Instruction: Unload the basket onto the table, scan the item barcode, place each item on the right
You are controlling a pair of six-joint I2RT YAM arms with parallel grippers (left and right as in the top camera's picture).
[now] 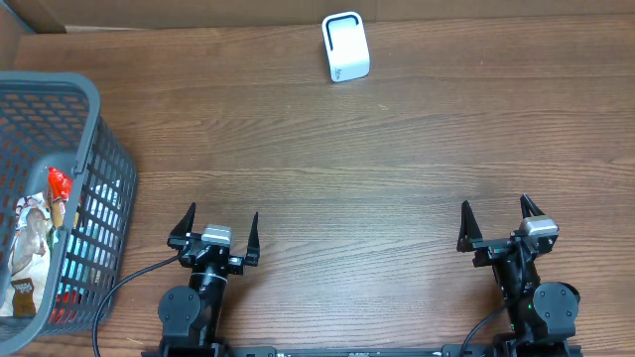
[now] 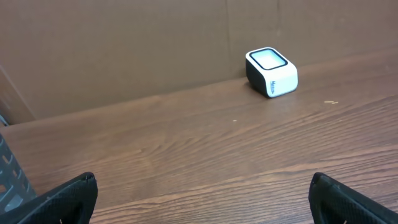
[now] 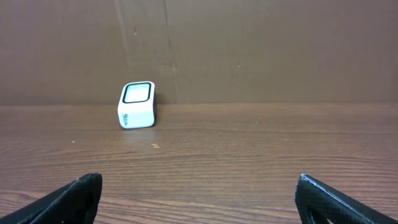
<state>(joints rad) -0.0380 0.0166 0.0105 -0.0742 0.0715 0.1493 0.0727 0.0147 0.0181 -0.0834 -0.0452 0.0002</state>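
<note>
Wood-grain table [image 1: 347,169] fills the frame, brown cardboard wall [image 3: 261,50] behind. Grey basket [image 1: 60,83] at left edge holds the packaged items [image 1: 30,243]. White scanner [image 1: 346,47] — top centre. Bottom edge: left pincer [image 1: 222,214], right pincer [image 1: 495,204] — jaws apart, empty.

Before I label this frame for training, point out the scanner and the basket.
scanner [image 1: 346,48]: overhead view, on its window face.
basket [image 1: 50,81]: overhead view, on its grey upper rim.
</note>
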